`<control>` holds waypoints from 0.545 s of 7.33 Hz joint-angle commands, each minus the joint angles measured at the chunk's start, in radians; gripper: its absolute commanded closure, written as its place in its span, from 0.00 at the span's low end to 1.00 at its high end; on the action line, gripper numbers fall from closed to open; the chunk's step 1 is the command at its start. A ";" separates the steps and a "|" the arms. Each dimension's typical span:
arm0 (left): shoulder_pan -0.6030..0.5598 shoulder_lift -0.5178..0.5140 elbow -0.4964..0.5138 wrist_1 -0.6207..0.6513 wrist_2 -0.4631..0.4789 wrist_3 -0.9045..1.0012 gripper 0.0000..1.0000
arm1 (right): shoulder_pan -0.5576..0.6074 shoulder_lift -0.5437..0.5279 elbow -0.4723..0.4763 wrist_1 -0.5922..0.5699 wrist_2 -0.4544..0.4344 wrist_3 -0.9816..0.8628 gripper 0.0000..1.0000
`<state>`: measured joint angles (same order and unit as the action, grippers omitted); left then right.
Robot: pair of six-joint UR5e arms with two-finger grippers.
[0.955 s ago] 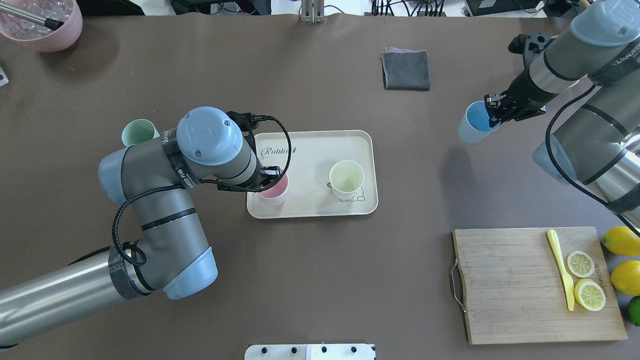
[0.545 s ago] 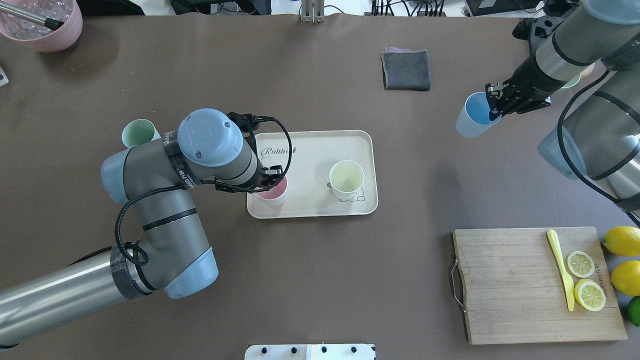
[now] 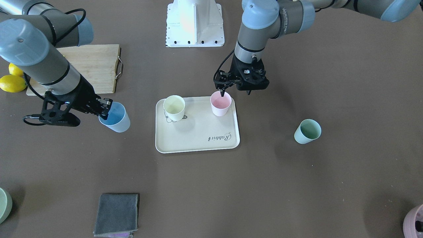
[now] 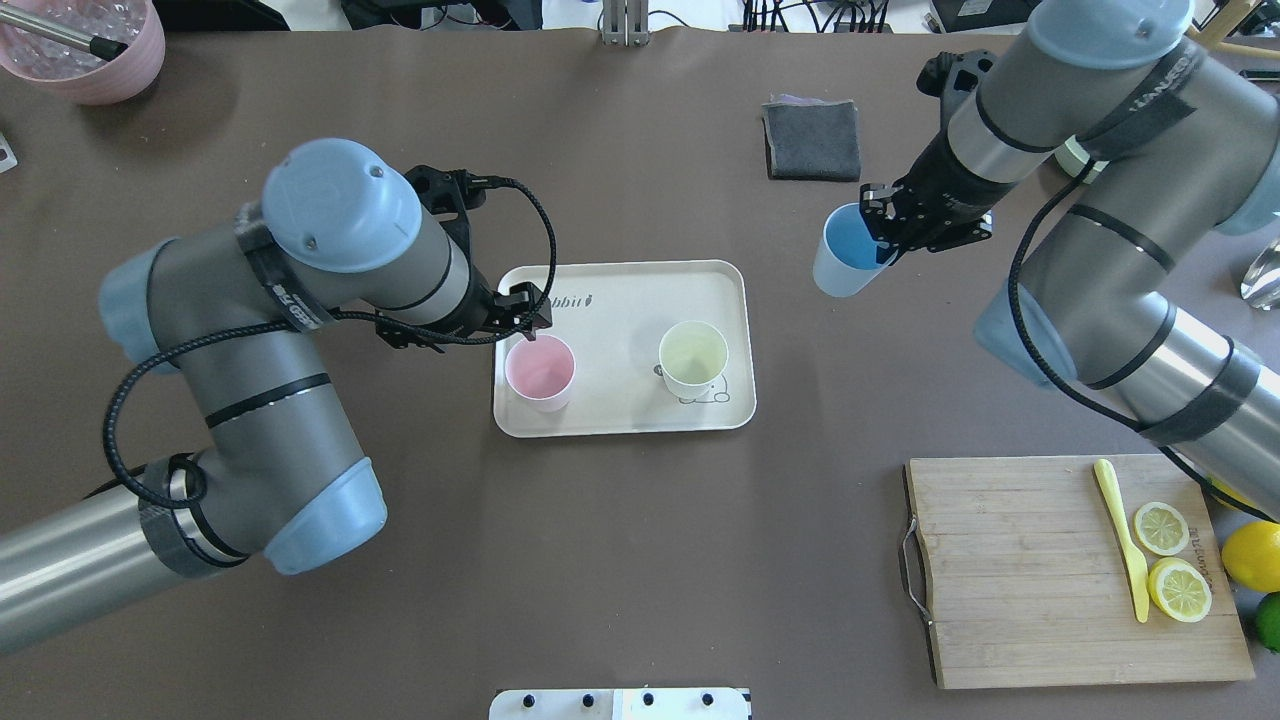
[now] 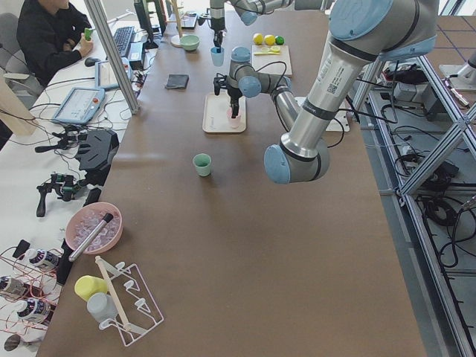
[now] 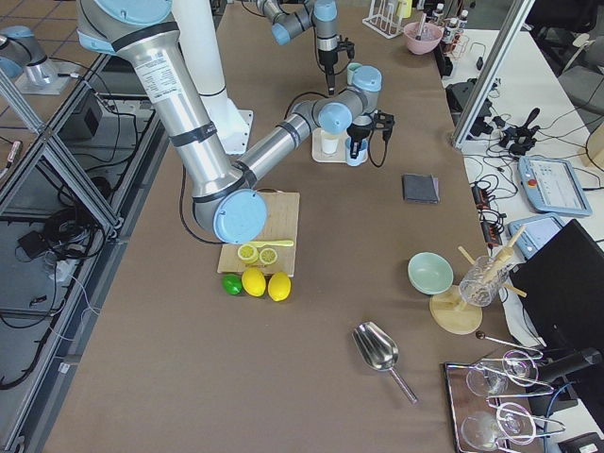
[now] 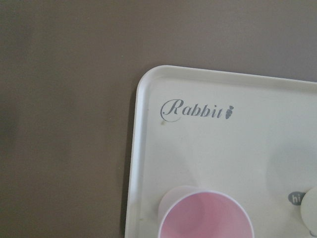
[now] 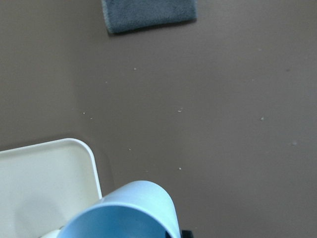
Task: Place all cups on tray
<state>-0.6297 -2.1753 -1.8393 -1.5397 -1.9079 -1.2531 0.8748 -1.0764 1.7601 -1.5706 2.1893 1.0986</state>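
Observation:
The cream tray (image 4: 620,300) (image 3: 198,132) holds a pale yellow cup (image 4: 692,360) (image 3: 174,107) and a pink cup (image 4: 540,372) (image 3: 220,104), both upright. My left gripper (image 4: 528,325) (image 3: 223,92) hovers open just above the pink cup's rim, holding nothing. The left wrist view shows the pink cup (image 7: 205,218) free on the tray (image 7: 208,148). My right gripper (image 4: 880,240) (image 3: 105,110) is shut on the rim of the light blue cup (image 4: 845,262) (image 3: 115,117) (image 8: 124,213), tilted in the air beside the tray's right end. The mint green cup (image 3: 308,131) (image 5: 201,164) stands on the table, hidden in the overhead view by my left arm.
A folded grey cloth (image 4: 812,140) lies behind the tray. A wooden cutting board (image 4: 1020,570) with lemon slices and a yellow knife sits front right, lemons (image 4: 1250,555) beside it. A pink pot (image 4: 85,45) stands far left, a pale green bowl (image 6: 431,273) far right.
My left gripper let go of the pink cup and rose, leaving it on the tray. My right arm carried the blue cup leftward, closer to the tray.

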 commanded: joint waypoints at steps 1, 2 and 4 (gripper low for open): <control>-0.109 0.035 -0.023 0.032 -0.068 0.157 0.02 | -0.074 0.091 -0.074 0.006 -0.039 0.099 1.00; -0.177 0.064 -0.023 0.032 -0.118 0.249 0.02 | -0.095 0.145 -0.129 0.007 -0.077 0.131 1.00; -0.295 0.130 -0.018 0.032 -0.181 0.447 0.02 | -0.115 0.220 -0.265 0.090 -0.091 0.164 1.00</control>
<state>-0.8518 -2.0860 -1.8601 -1.5084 -2.0493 -0.9285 0.7732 -0.9070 1.5858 -1.5385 2.1103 1.2342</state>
